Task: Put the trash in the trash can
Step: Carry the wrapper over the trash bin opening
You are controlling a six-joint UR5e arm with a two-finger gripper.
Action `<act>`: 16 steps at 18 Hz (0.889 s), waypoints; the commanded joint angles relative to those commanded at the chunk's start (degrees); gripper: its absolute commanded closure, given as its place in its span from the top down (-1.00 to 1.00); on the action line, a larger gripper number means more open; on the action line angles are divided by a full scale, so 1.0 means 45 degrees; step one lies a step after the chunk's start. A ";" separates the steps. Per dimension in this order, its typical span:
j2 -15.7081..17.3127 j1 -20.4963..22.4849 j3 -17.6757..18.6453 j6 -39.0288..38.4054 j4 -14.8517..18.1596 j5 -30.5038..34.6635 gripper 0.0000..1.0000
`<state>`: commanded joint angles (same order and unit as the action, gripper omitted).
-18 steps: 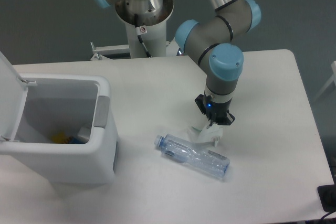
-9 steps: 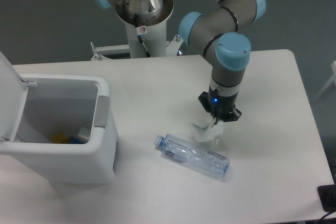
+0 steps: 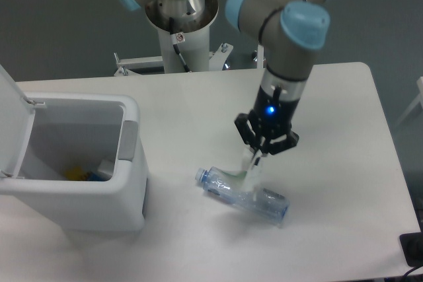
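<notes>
My gripper [image 3: 260, 156] is shut on the trash, a crumpled white wrapper [image 3: 250, 172] that hangs from its fingertips a little above the table. Right beneath it lies the other trash, a clear plastic bottle [image 3: 242, 196] on its side, bluish cap toward the left. The wrapper overlaps the bottle's middle in this view. The trash can [image 3: 125, 186], a white rectangular bin with a grey tab on its right side, stands at the left of the table with its lid [image 3: 9, 120] swung up and open.
Yellow and blue items [image 3: 84, 175] lie at the bottom of the bin. The robot's base column [image 3: 180, 28] stands behind the table's far edge. The white table [image 3: 330, 110] ends near the right of the frame.
The gripper has risen and shifted slightly left, lifting the wrapper off the table so that it now hangs over the bottle. The bottle and bin have not moved.
</notes>
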<state>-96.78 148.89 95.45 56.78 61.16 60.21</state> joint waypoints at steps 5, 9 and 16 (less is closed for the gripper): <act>0.1485 -0.0254 0.0000 -0.0583 0.0119 -0.1542 -1.00; 0.2288 -0.0974 -0.0310 -0.1463 0.0021 -0.1838 -1.00; 0.2289 -0.2674 -0.0469 -0.1914 -0.0076 -0.1701 -1.00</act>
<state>-86.48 136.86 93.34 48.16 60.82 52.56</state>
